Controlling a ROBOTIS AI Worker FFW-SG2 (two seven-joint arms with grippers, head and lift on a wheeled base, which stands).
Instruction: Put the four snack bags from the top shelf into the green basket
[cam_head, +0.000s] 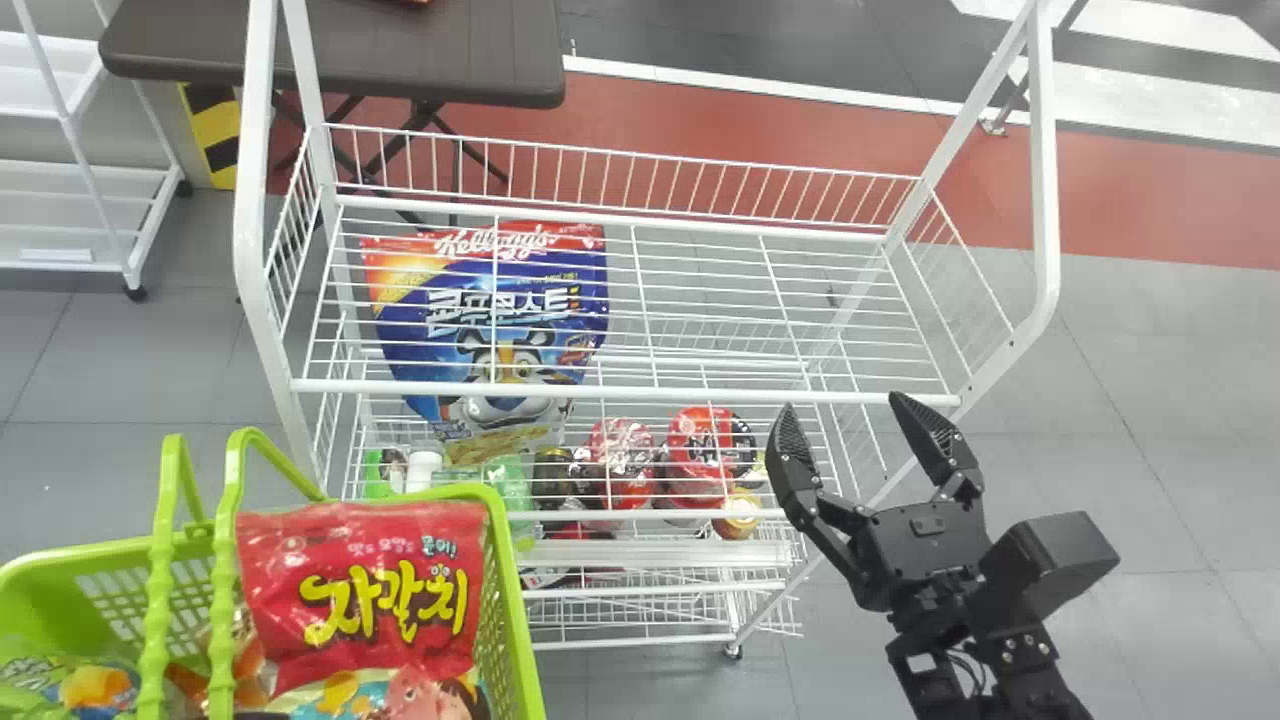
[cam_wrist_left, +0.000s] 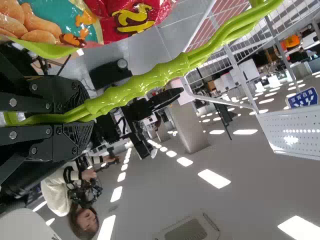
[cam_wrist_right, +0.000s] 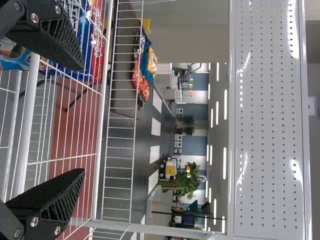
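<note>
Green basket (cam_head: 505, 610) at lower left of the head view, its two handles (cam_head: 228, 560) raised. Left gripper (cam_wrist_left: 82, 114), at the left edge of its wrist view, is clamped on the green handles, which run between its fingers.

Snack bags in the basket: red bag with yellow lettering (cam_head: 385, 590) leaning up against the right part of the basket, its top near the rim; teal-and-yellow bag (cam_head: 340, 692) below it at the bottom edge; green bag (cam_head: 65, 685) in the lower left corner. Orange-brown packaging shows between them. Exact count of bags cannot be told.

Right gripper (cam_head: 842, 402) at right of centre, lower half, by the lower right corner of the top shelf (cam_head: 620, 392). Its fingers are spread well apart, nothing between them.

Blue cereal bag with a tiger (cam_head: 510, 345), left of centre, seen through the top shelf's wires and standing below them. Just right of it and lower down, red-lidded cups (cam_head: 700, 440) and a round container with a tan lid (cam_head: 738, 515), also beneath the wires.

Dark table (cam_head: 340, 50) at upper left, behind the white wire rack (cam_head: 1042, 180). Right wrist view: colourful packages (cam_wrist_right: 145, 65) on the table.
</note>
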